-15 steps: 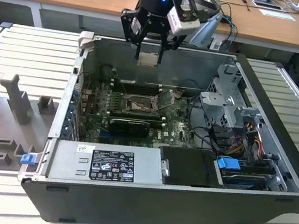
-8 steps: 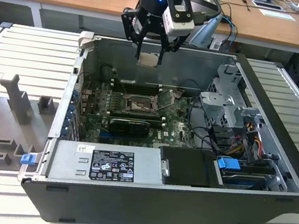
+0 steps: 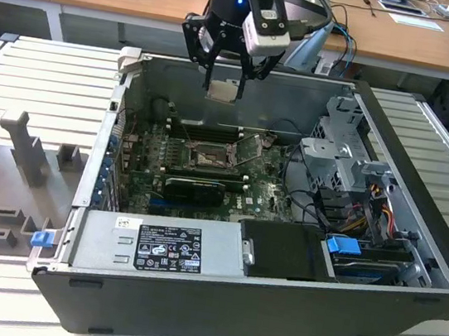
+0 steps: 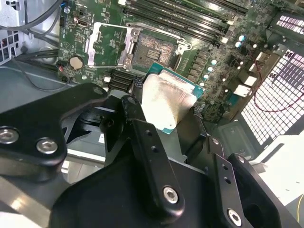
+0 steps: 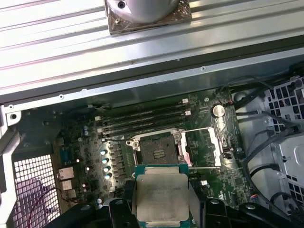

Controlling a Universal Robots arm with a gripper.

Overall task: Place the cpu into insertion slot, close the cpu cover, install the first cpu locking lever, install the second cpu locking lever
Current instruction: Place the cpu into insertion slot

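Note:
My gripper (image 3: 222,92) hangs above the open computer case, shut on the cpu (image 3: 222,91), a flat square chip with a pale silver face. The chip's face (image 4: 168,102) is held at its edges between the black fingers (image 4: 142,137). In the first wrist view the cpu (image 5: 161,199) is high over the board and offset from the insertion slot (image 5: 156,147). The slot (image 4: 154,50) lies bare, brownish contacts inside a dark rim (image 3: 207,159). The cpu cover (image 4: 108,45) is swung open and rests beside the slot (image 5: 202,147).
Long black memory slots (image 5: 142,118) run along one side of the socket. A black card (image 3: 197,185) lies on its other side. The power supply (image 3: 159,247), drive cage (image 3: 343,160) and cables (image 3: 386,207) crowd the case. Grey foam tray (image 3: 5,179) lies at the exterior view's left.

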